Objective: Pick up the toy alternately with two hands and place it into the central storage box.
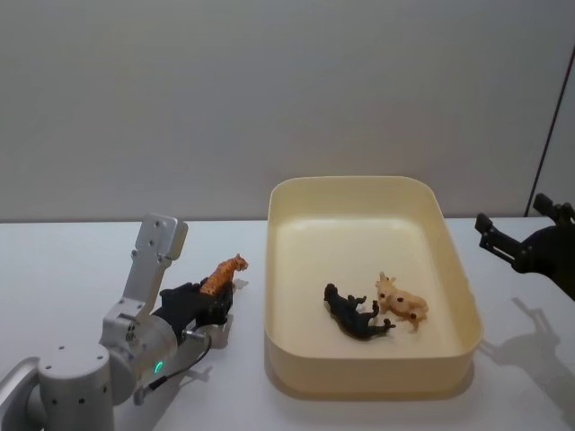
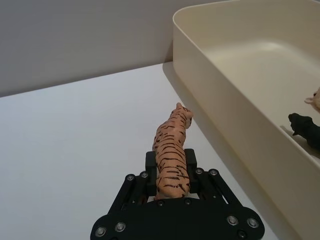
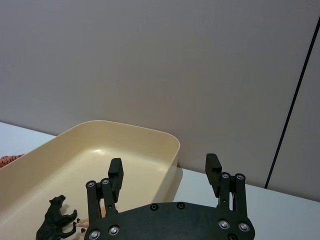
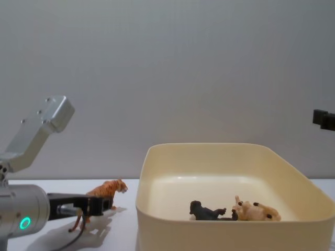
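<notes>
White table [image 1: 54, 269]: tiger [image 2: 171, 152] (upright) in left gripper [image 2: 169, 170]

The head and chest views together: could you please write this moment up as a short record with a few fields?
left gripper: shut on the toy tiger, left of the storage box
toy tiger: upright, head toward the storage box, outside it; whether its feet touch the table cannot be told
right gripper: open, holding nothing, raised to the right of the storage box
storage box: cream tub, centre of the table
in the box: black toy animal and tan toy animal, both lying on their sides, close together
</notes>
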Robot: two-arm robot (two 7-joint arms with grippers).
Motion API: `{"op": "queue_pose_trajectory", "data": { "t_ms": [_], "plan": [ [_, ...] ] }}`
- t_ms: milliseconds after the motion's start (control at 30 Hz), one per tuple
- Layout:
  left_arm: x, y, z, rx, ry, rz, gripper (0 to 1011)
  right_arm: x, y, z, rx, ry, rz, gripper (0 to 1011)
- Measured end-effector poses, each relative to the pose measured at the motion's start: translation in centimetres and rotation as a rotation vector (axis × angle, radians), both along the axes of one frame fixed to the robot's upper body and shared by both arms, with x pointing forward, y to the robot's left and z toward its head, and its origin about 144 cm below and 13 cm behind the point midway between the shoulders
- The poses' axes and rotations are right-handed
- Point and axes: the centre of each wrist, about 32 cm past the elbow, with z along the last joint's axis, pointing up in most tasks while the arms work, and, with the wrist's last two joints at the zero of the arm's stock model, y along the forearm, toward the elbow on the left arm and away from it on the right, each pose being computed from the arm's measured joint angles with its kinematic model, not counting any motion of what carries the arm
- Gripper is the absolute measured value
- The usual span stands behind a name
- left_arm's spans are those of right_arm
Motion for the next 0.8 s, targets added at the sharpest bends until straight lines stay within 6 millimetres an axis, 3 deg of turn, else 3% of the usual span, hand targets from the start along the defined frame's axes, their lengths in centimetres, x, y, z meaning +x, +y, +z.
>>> {"op": "queue_pose_trajectory", "data": {
  "t_ms": [800],
  "plan": [
    [1.6, -1.4, 4.7, 0.087, -0.198, 0.016, 294, 0.0, 0.0, 0.0, 0.000, 0.000, 0.000, 1001]
  ]
}}
